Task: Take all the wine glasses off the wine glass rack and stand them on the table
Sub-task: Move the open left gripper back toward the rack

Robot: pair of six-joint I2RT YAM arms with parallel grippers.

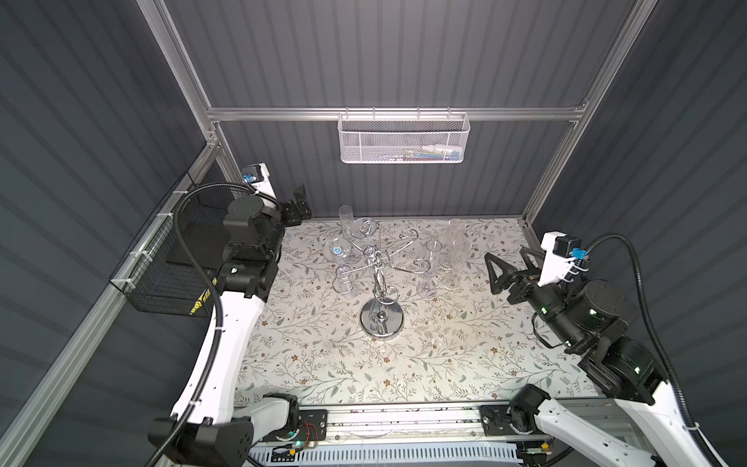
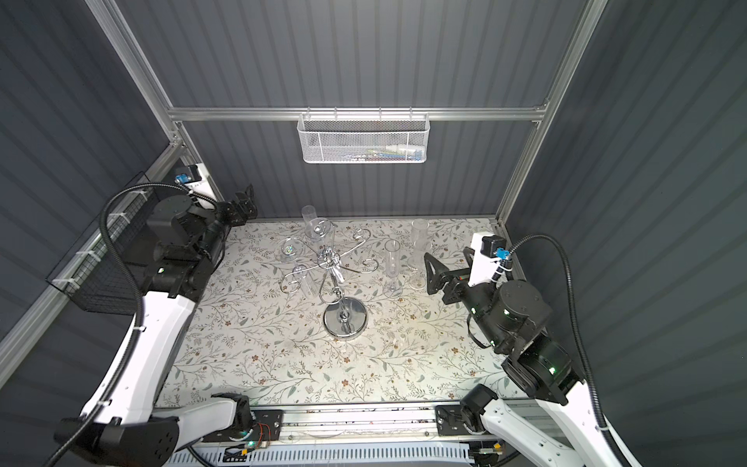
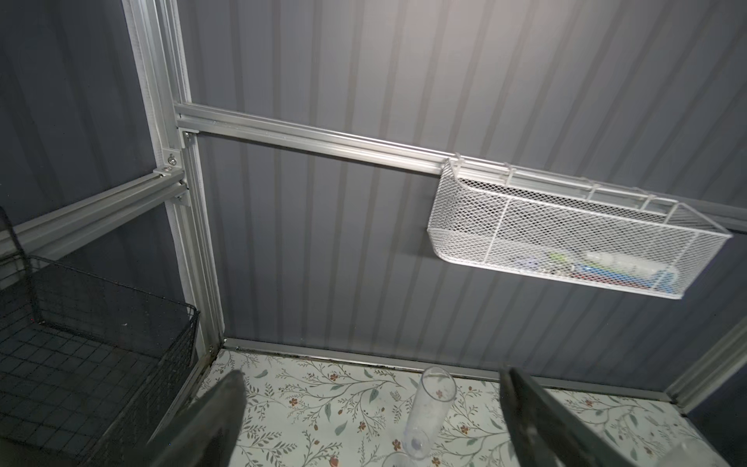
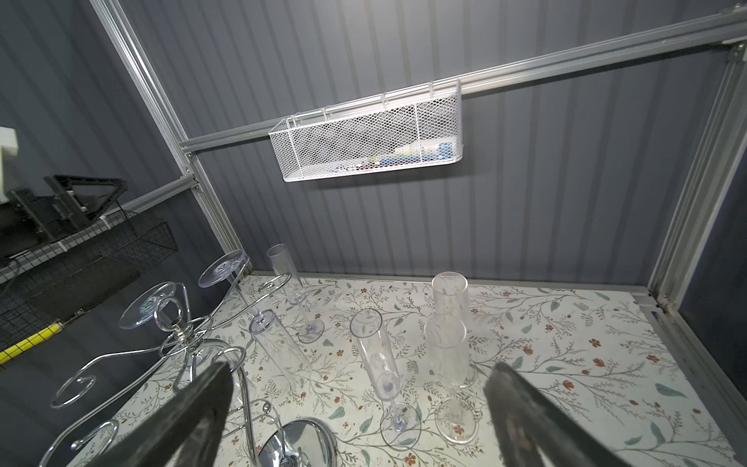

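Two wine glasses hang foot-up on the wine glass rack (image 1: 382,319), and both hands are well clear of them! The rack stands upright in the middle of the tabletop (image 1: 323,364) on its round mirror base, chrome arms curling outward.

On the side toward the left arm, the stickered glass (image 1: 337,250) sits in a hook with a blue mark on its foot. Toward the back wall, the plain-footed glass (image 4: 224,269) dangles from another hook, bowl down, off the floral cover.

Up in the back-left corner, the left hand (image 1: 298,204) is raised, fingers spread wide, gripping nothing. Its wrist view frames the back flute (image 3: 432,404), which stands upright near the wall behind the rack.

Across the way, the right hand (image 1: 507,263) hovers over the right side of the tabletop, fingers wide apart and empty, pointing toward the rack. Between it and the rack stand a clear flute (image 4: 376,364) and two frosted flutes (image 4: 446,356), all upright, the frosted pair one just behind the other.

A white mesh basket (image 1: 402,139) hangs on the back rail, its contents too blurred to name. A black wire basket (image 1: 169,263) hangs on the left rail.
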